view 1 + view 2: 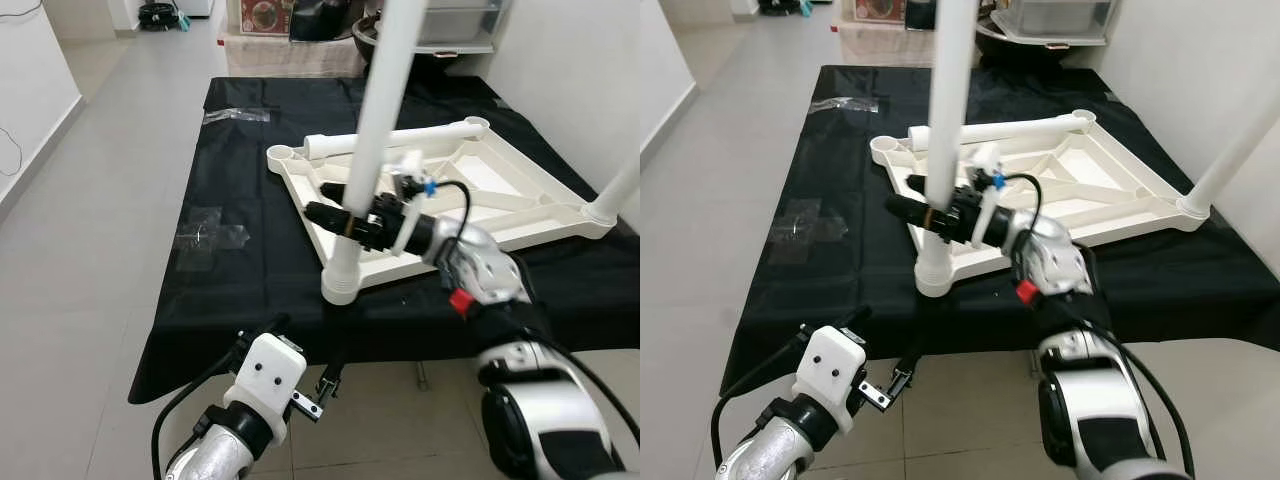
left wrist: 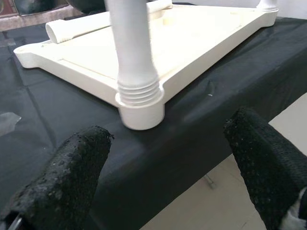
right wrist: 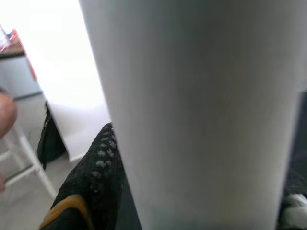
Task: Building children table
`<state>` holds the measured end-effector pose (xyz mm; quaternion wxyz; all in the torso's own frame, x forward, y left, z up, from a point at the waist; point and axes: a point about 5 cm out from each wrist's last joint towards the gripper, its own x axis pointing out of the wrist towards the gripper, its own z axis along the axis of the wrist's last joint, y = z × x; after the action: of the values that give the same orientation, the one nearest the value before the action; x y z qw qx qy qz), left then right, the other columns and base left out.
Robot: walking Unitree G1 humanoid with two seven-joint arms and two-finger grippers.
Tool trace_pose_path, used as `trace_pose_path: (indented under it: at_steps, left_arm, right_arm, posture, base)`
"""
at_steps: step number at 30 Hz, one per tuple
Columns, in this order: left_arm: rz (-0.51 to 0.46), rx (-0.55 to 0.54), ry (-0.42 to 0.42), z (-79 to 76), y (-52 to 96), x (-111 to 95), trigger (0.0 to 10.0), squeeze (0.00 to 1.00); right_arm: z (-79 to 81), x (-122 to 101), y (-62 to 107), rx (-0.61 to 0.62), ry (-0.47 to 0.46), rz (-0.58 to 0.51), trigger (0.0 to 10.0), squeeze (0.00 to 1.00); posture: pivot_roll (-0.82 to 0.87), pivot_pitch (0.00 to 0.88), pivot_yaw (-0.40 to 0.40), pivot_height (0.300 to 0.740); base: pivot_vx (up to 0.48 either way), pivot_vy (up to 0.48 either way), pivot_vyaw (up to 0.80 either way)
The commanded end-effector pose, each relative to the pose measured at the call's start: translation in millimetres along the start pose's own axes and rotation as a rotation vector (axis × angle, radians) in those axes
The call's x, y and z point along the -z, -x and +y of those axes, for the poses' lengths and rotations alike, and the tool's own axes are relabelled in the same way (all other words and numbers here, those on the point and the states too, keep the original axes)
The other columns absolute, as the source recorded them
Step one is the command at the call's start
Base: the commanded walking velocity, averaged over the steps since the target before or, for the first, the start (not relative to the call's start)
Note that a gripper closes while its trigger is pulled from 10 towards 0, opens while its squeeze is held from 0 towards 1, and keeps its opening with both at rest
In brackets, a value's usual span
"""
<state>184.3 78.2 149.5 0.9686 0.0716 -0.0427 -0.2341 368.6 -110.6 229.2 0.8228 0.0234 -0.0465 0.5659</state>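
On the black cloth: a cream plastic children's table top [image 1: 520,195] lies upside down on a table covered with a black cloth [image 1: 250,260].
Right pincer: the right pincer [image 1: 345,215] is over the near corner of the table top, and its two black fingers are clamped on the white round plastic leg [image 1: 372,150].
Leg in the right pincer: it stands up, a bit tilted, and its ribbed bottom end sits in the round corner socket [image 1: 340,285] just below the pincer.
Close look at the grip: one bumpy black finger [image 3: 96,167] is pressed against the side of the leg.
Second leg: another white leg [image 1: 622,185] stands in the corner far off to the right of the right pincer.
Third leg: a white leg lying flat [image 1: 400,138] rests on the table top just behind the right pincer.
Left pincer: the left pincer [image 2: 168,172] is low, near the front edge of the table, with its black padded fingers [image 2: 72,172] wide apart and nothing between them.
In front of the left pincer: the socket with the leg in it is close ahead, not touching.
Clear tape: it lies on the cloth, well to the left of the right pincer.
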Motion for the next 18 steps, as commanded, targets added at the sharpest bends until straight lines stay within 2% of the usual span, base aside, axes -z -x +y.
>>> trace_pose_path:
  at_steps: [1, 2, 4, 5, 6, 7, 8, 10, 11, 13, 14, 16, 18]
  left_arm:
    - [0.009, 0.001, 0.003, -2.1, 1.4, 2, 10.0, 0.00]
    - [0.009, 0.000, 0.003, -2.3, 1.5, 3, 10.0, 0.00]
    - [0.010, 0.000, 0.003, -2.4, 1.7, 3, 10.0, 0.00]
    - [0.010, 0.000, 0.004, -2.5, 1.8, 3, 10.0, 0.00]
    - [0.010, 0.000, 0.004, -2.5, 1.8, 3, 10.0, 0.00]
    - [0.010, 0.001, 0.005, -2.9, 2.0, 3, 10.0, 0.00]
    - [0.010, 0.001, 0.005, -2.9, 2.0, 3, 10.0, 0.00]
    - [0.010, 0.004, 0.005, -3.2, 2.0, 3, 10.0, 0.00]
    - [0.010, 0.004, 0.005, -3.2, 2.0, 3, 10.0, 0.00]
    - [0.012, 0.009, 0.006, -3.4, 2.2, 4, 10.0, 0.00]
    - [0.012, 0.009, 0.006, -3.4, 2.2, 4, 10.0, 0.00]
    - [0.013, 0.013, 0.007, -3.5, 2.2, 4, 10.0, 0.00]
    - [0.013, 0.013, 0.007, -3.5, 2.2, 4, 10.0, 0.00]
  right_arm:
    - [3.0, 3, -7.0, -0.032, 0.015, 0.018, 10.0, 0.00]
    - [-1.5, 2, -8.5, 0.020, 0.020, 0.010, 0.0, 0.00]
    - [-4.5, 0, -9.4, 0.058, 0.021, 0.002, 0.0, 0.00]
    - [-8.1, -1, -9.6, 0.120, 0.032, -0.013, 0.0, 0.00]
    - [-8.1, -1, -9.6, 0.120, 0.032, -0.013, 0.0, 0.00]
    - [-15.0, -2, -6.2, 0.267, 0.050, -0.043, 0.0, 0.00]
    - [-15.0, -2, -6.2, 0.267, 0.050, -0.043, 0.0, 0.00]
    - [-23.9, 2, 0.4, 0.459, 0.054, -0.050, 0.0, 0.00]
    - [-23.9, 2, 0.4, 0.459, 0.054, -0.050, 0.0, 0.00]
    - [-31.0, 11, 12.4, 0.753, 0.022, -0.067, 0.0, 0.00]
    - [-31.0, 11, 12.4, 0.753, 0.022, -0.067, 0.0, 0.00]
    - [-31.2, 21, 29.5, 1.045, 0.044, -0.041, 0.0, 0.00]
    - [-31.2, 21, 29.5, 1.045, 0.044, -0.041, 0.0, 0.00]
  posture:
    - [0.14, 0.076, -0.083, 0.740]
    - [0.15, 0.076, -0.086, 0.740]
    - [0.15, 0.075, -0.087, 0.740]
    - [0.14, 0.073, -0.084, 0.740]
    - [0.14, 0.073, -0.084, 0.740]
    - [0.14, 0.070, -0.083, 0.740]
    - [0.14, 0.070, -0.083, 0.740]
    - [0.14, 0.067, -0.079, 0.740]
    - [0.14, 0.067, -0.079, 0.740]
    - [0.13, 0.065, -0.074, 0.740]
    - [0.13, 0.065, -0.074, 0.740]
    - [0.12, 0.068, -0.074, 0.740]
    - [0.12, 0.068, -0.074, 0.740]
  base:
    - [0.000, 0.000, 0.00]
    - [0.000, 0.000, 0.00]
    - [0.000, 0.000, 0.00]
    - [0.000, 0.000, 0.00]
    - [0.000, 0.000, 0.00]
    - [0.000, 0.000, 0.00]
    - [0.000, 0.000, 0.00]
    - [0.000, 0.000, 0.00]
    - [0.000, 0.000, 0.00]
    - [0.000, 0.000, 0.00]
    - [0.000, 0.000, 0.00]
    - [0.000, 0.000, 0.00]
    - [0.000, 0.000, 0.00]
